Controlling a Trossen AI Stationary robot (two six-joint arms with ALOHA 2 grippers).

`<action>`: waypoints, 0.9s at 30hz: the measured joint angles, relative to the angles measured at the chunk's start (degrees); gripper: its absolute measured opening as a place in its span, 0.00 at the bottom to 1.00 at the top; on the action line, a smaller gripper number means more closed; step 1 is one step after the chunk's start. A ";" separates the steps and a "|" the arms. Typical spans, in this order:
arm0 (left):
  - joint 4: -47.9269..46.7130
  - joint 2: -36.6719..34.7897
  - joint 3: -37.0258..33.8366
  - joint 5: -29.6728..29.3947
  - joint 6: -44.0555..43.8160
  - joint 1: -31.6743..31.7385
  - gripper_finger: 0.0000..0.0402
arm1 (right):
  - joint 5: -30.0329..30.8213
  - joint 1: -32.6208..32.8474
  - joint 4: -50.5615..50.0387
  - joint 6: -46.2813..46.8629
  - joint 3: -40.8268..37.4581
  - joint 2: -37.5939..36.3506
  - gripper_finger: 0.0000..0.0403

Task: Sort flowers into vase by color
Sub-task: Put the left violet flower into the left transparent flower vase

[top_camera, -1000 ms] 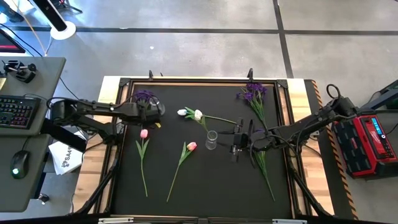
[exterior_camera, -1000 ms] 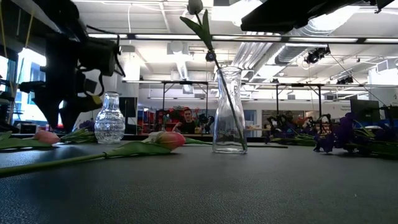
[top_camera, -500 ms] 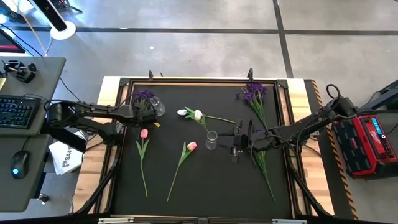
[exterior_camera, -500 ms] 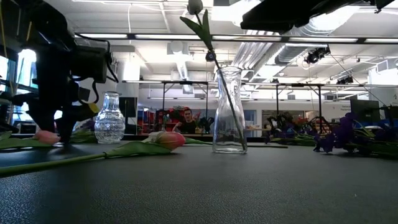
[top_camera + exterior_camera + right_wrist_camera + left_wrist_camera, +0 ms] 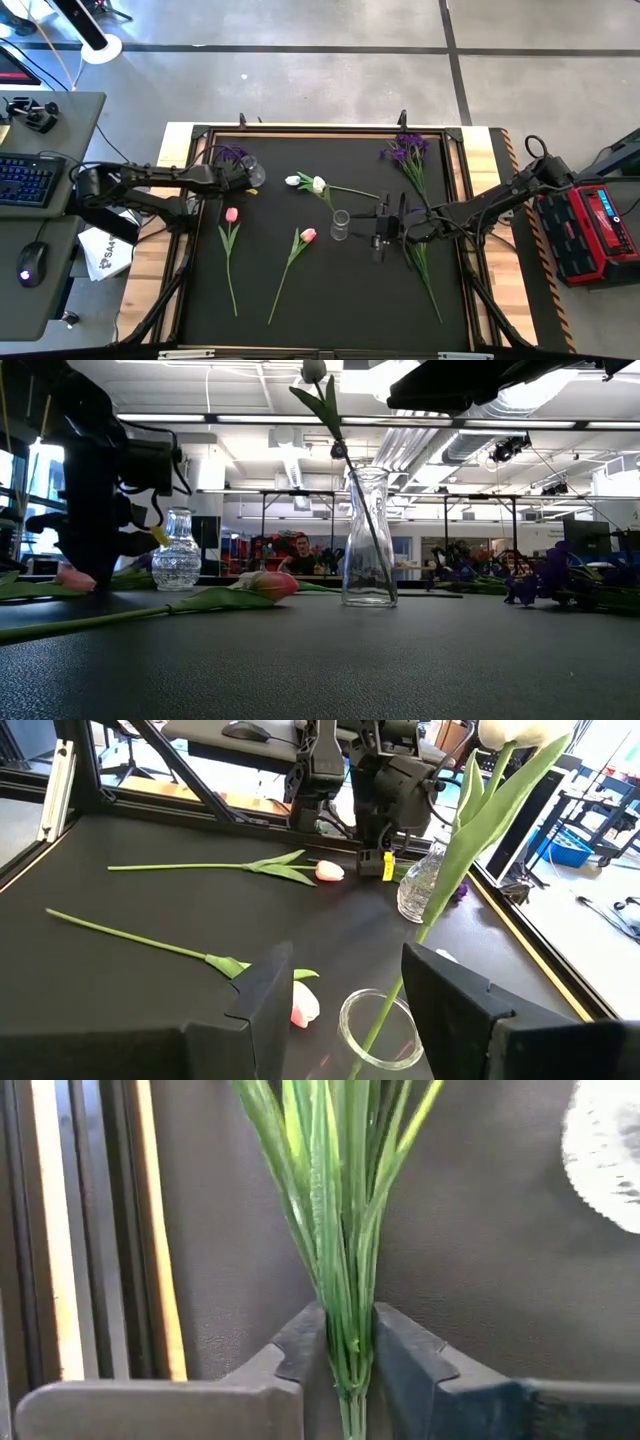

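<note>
Because the left gripper (image 5: 350,1365) pinches only thin purple-flower stems (image 5: 335,1230), they could slip when lifted, toppling the cut-glass vase (image 5: 253,173) just beside. Right gripper (image 5: 345,990) waits, jaws apart, empty, above the clear vase (image 5: 341,224).

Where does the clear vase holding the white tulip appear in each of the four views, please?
High view: clear vase at mat centre, beside the right gripper.
Low view: centre.
Left wrist view: not shown.
Right wrist view: rim between the fingers.
Shared landmark: round cut-glass vase.
</note>
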 joint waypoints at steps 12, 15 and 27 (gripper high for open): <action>2.73 -0.22 -2.85 0.73 0.84 0.31 0.20 | 0.00 0.00 0.00 0.00 0.00 0.00 0.43; 2.78 -0.22 -2.86 1.25 1.34 0.36 0.18 | 0.00 0.00 0.02 0.00 0.00 0.00 0.43; -2.62 -4.21 -0.67 1.84 2.77 0.38 0.02 | 0.02 0.00 -0.44 -0.01 0.00 0.00 0.43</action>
